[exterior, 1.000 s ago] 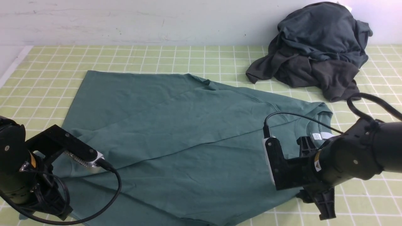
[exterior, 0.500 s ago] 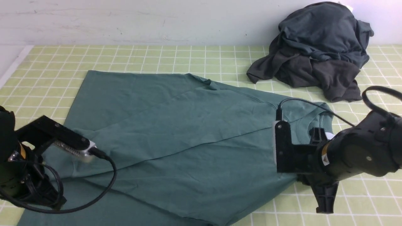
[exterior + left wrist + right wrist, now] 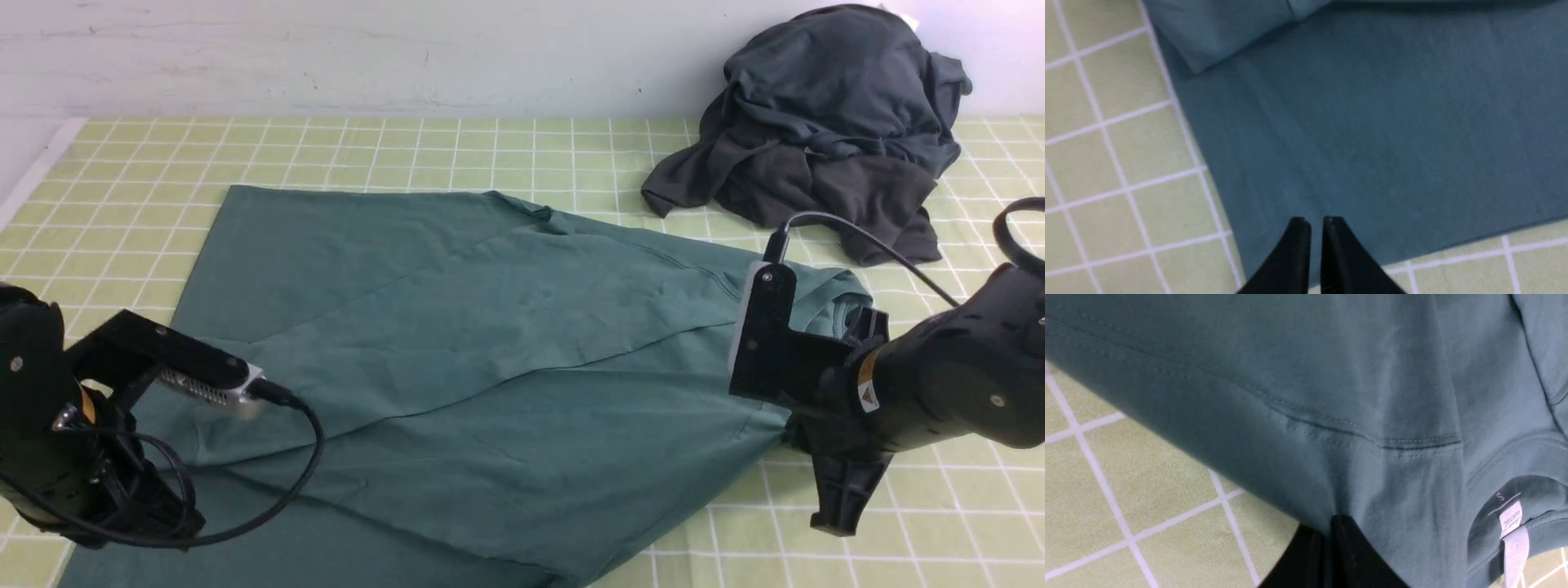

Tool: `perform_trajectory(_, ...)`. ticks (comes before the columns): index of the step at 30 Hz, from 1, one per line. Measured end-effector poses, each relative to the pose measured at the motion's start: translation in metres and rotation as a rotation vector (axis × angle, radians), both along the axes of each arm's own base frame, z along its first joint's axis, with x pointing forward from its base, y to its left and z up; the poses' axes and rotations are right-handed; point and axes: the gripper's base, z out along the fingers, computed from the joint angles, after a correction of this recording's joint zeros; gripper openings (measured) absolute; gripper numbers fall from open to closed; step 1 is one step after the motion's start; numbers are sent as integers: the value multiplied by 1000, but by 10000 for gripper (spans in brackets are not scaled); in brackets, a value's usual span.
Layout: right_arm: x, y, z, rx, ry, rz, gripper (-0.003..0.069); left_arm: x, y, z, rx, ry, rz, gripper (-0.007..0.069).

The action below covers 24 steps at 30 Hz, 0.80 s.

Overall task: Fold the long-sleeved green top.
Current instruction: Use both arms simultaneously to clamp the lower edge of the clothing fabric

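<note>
The green long-sleeved top (image 3: 457, 343) lies spread across the checked table, front side up, with one sleeve folded over it. My right gripper (image 3: 1327, 522) is shut on the top's shoulder edge beside the collar (image 3: 841, 298). It holds that fabric a little off the table, and the white neck label (image 3: 1511, 522) hangs close by. In the front view the right arm (image 3: 939, 392) hides its own fingertips. My left gripper (image 3: 1316, 222) hovers over the top's (image 3: 1392, 122) hem corner, its jaws a narrow slit apart with nothing between them.
A dark charcoal heap of garments (image 3: 824, 122) sits at the back right against the white wall. The table's left edge (image 3: 33, 171) runs near the far left. Black cables loop from both wrists.
The right gripper has closed on the shoulder edge and moved up, lifting the fabric. The left arm shifted a little, and its jaws have parted slightly.
</note>
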Motion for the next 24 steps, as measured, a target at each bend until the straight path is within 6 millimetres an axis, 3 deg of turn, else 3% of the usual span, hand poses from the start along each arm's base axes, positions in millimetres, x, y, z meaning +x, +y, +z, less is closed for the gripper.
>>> perform_trajectory(2, 0, 0, 0, -1, 3, -4, 5, 3, -1, -6, 5, -2, -43, 86)
perform_trajectory(6, 0, 1, 1, 15, -1, -9, 5, 17, -4, -23, 45, -1, -262, 237)
perform_trajectory(12, 1, 4, 1, 78, -6, -39, 5, 15, -3, -47, 120, 221, -672, 375)
perform_trajectory(20, 1, 5, 2, 94, -6, -48, 5, 1, -3, -43, 104, 216, -748, 397)
perform_trajectory(24, 1, 6, 2, 108, -12, -62, 5, -12, 1, -58, 135, 245, -793, 397)
